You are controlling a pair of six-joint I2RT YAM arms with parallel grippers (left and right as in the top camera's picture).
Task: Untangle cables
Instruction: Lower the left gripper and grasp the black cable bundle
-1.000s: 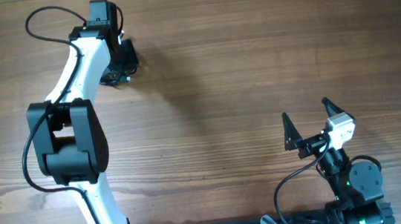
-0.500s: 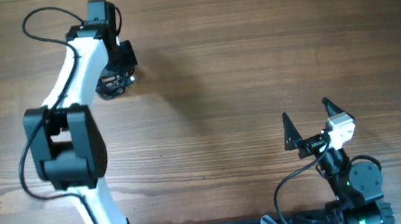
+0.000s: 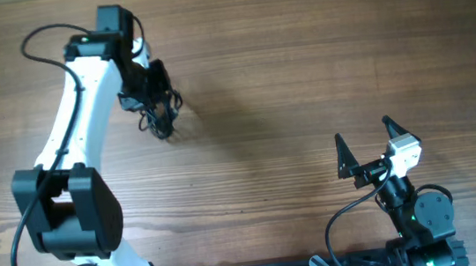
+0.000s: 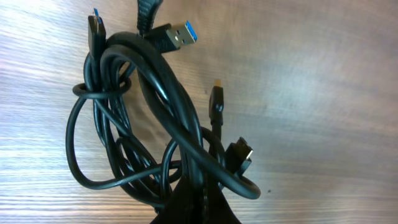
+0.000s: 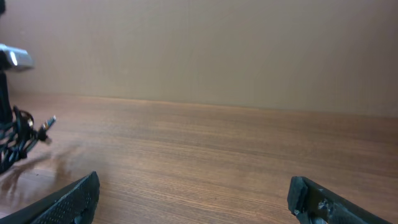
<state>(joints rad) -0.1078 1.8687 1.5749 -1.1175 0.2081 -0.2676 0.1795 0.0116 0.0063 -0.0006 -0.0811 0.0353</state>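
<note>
The left tool (image 3: 154, 89) is clenching the knotted cables (image 4: 163, 99) toward the worktop's (image 3: 301, 55) far-left corner. The right tool (image 3: 362, 131) is sitting released and empty by the near edge.

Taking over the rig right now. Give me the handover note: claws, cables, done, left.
Claws: left claw is shut on the cables. The right claw is open and empty, near its own base, well away from the bundle.
Cables: one knotted bundle hanging from the left claw over the far left of the table, several plug ends showing. Whether it touches the wood is unclear.
Done: bundle grasped.
Left: no cord separated yet. Probably bring the right claw over to take a loose plug end and pull the cords apart.
</note>
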